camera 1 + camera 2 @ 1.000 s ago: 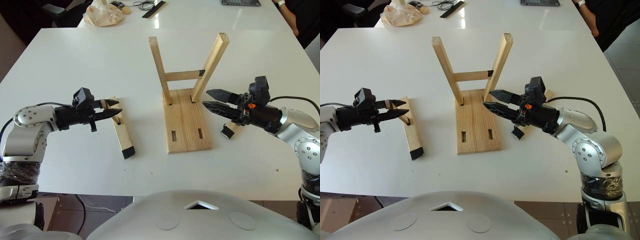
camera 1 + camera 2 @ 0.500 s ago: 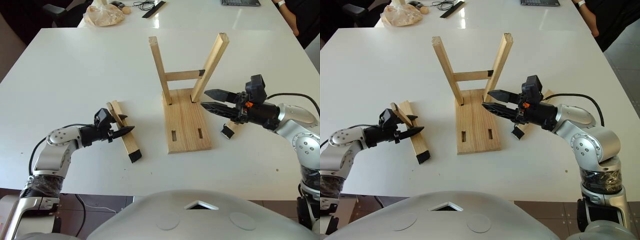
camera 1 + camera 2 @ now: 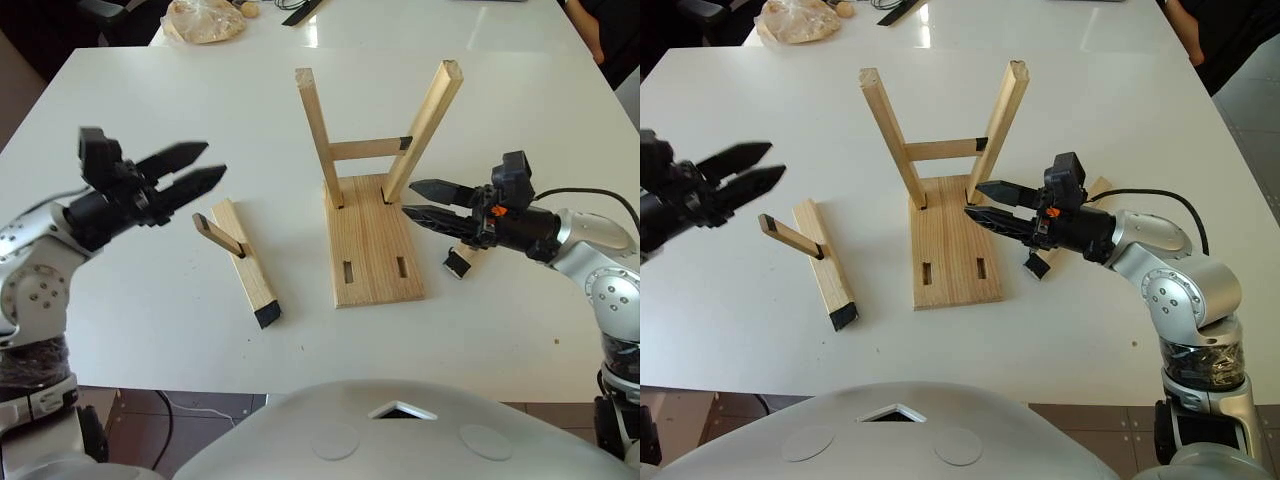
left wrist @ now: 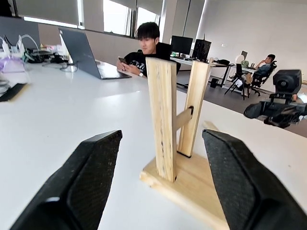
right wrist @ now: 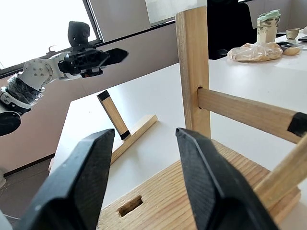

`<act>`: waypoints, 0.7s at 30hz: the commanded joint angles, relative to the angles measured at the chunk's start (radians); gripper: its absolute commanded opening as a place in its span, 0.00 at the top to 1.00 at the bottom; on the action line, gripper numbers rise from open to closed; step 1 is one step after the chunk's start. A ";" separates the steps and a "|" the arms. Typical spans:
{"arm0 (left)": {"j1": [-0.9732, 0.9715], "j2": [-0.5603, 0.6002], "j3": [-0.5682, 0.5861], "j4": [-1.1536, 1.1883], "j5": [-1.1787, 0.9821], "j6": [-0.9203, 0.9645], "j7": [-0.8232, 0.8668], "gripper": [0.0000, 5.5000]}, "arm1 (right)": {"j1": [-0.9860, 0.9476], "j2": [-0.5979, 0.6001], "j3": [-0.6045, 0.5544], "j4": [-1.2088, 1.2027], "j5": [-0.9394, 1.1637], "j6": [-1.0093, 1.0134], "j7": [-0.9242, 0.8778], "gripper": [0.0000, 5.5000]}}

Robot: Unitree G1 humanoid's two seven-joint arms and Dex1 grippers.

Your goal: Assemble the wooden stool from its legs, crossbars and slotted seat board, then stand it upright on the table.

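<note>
The slotted seat board lies flat mid-table. Two legs stand in its far slots, joined by a crossbar; the two near slots are bare. To its left a loose leg with a short crossbar stub lies on the table. My left gripper hangs open above the table, left of and beyond that loose leg. My right gripper is open, its tips well above the height of the seat board. Another black-tipped wooden piece lies under the right arm.
A plastic bag and a black strip sit on a second table behind. White table runs wide around the parts; its near edge is close below the board.
My left gripper rose from the loose leg and swung back to the left, still open. The loose leg stays on the table, slightly turned. The right arm is unchanged.
</note>
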 commanded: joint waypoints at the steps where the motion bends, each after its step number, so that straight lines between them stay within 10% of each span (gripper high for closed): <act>1: -0.075 0.008 0.028 -0.045 -0.078 0.069 0.064 0.43 | 0.003 0.004 -0.009 -0.017 -0.009 -0.013 -0.013 0.57; 21: 0.086 -0.207 -0.180 0.046 0.101 -0.065 0.130 0.43 | -0.017 -0.013 0.026 0.008 -0.065 -0.036 0.025 0.57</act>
